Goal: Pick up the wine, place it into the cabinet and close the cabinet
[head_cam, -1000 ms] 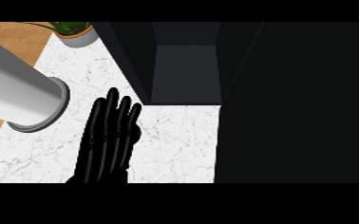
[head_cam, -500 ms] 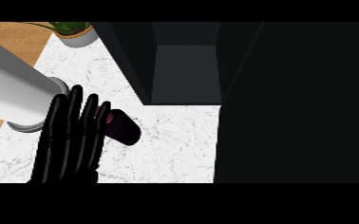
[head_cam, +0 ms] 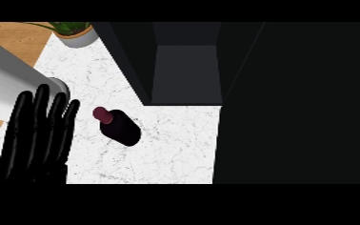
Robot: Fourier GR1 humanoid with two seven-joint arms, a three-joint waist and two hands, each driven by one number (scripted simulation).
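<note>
Wine bottle waited untouched beside an open left hand

Wine [head_cam: 118, 127] stood on the white marble counter [head_cam: 169, 148], just in front of the open cabinet [head_cam: 186, 74] and a little to its left, its dark red cap tipped toward the left hand [head_cam: 38, 133]; that hand lay left of the bottle and apart from it, fingers straight, spread and holding nothing, while the right hand showed nowhere. Judged from this, the main risk was a sideways brush: straight fingers sweeping in could topple the narrow bottle or roll it away from the cabinet mouth before any grasp closed. A grey cylinder [head_cam: 25, 83] touching the hand's far side could also snag the fingers, and the potted plant [head_cam: 74, 31] stood just left of the cabinet, out of the way
</note>
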